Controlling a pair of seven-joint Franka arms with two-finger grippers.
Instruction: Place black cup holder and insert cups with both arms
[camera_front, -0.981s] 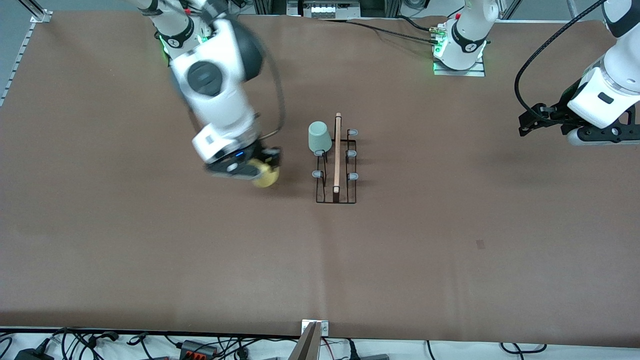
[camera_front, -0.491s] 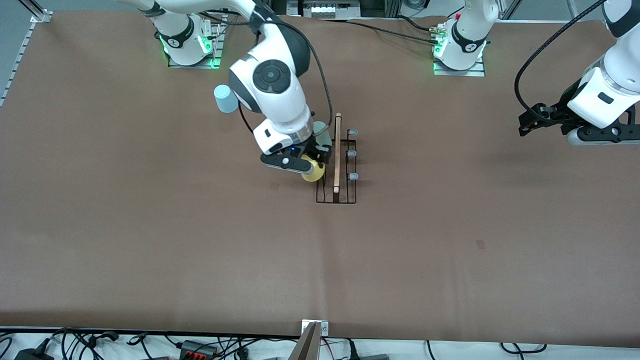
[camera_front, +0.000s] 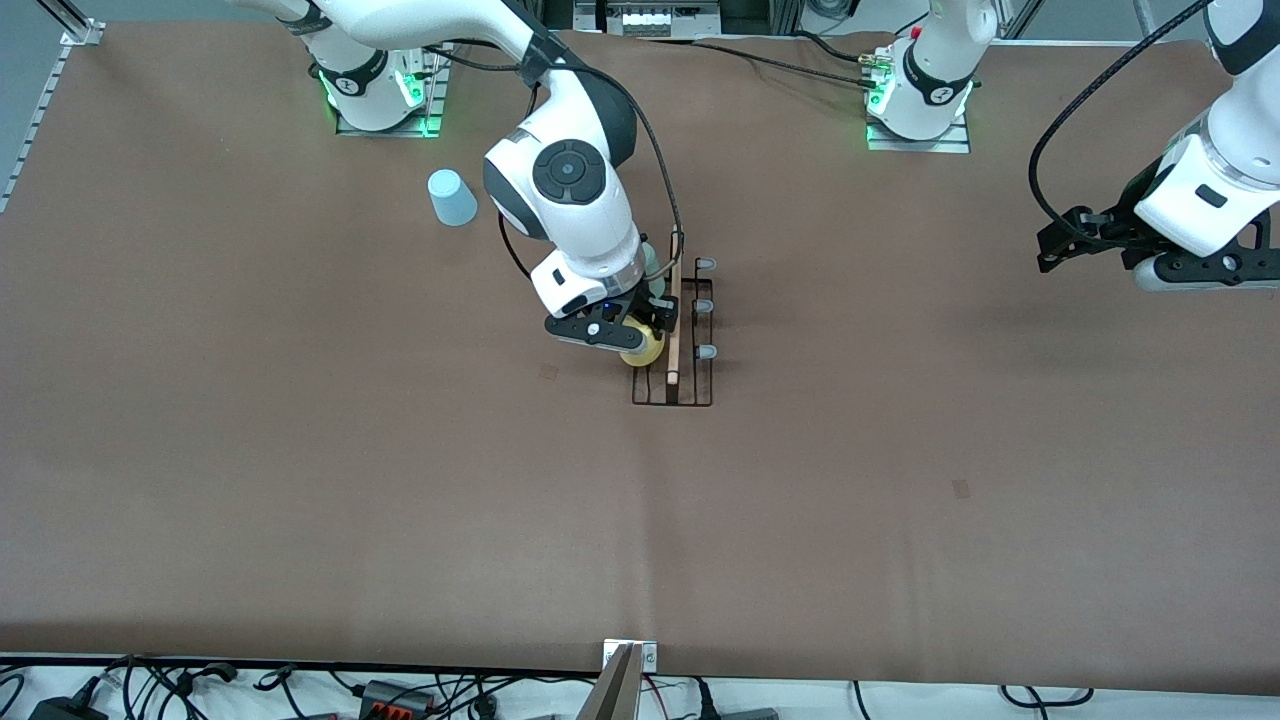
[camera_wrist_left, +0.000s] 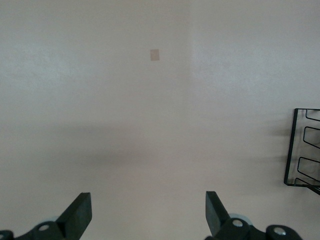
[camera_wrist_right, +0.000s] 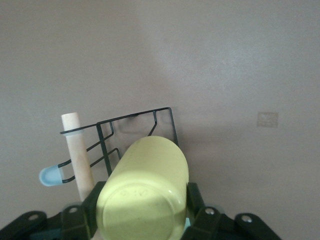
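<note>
The right gripper (camera_wrist_right: 145, 210) has its two black fingers (camera_wrist_right: 197, 207) closed against the sides of the yellow cup (camera_wrist_right: 145, 185), gripping it across the body near its closed end so that the open mouth points away and down toward the rack. In the front view that gripper (camera_front: 625, 335) hangs over the black cup holder (camera_front: 672, 385), on the row of prongs toward the right arm's end of the table, with the yellow cup (camera_front: 643, 347) just beside the wooden rod handle (camera_front: 675, 300). The mint green cup (camera_front: 652, 262) sits on the rack, mostly hidden by the right arm's wrist. The light blue cup (camera_front: 452, 197) stands mouth down on the table (camera_front: 300, 450), well apart from the rack, toward the right arm's base. The cups look light, stiff and smooth, so I judge a grip across the tapered wall could slip toward the narrow end; holding mid-body with modest pressure seems safest. The wire rack looks light too and may shift if a cup is pushed sideways onto a prong. The left gripper (camera_wrist_left: 145, 215) waits over bare table toward the left arm's end, its fingers (camera_wrist_left: 80, 210) spread wide and holding nothing
</note>
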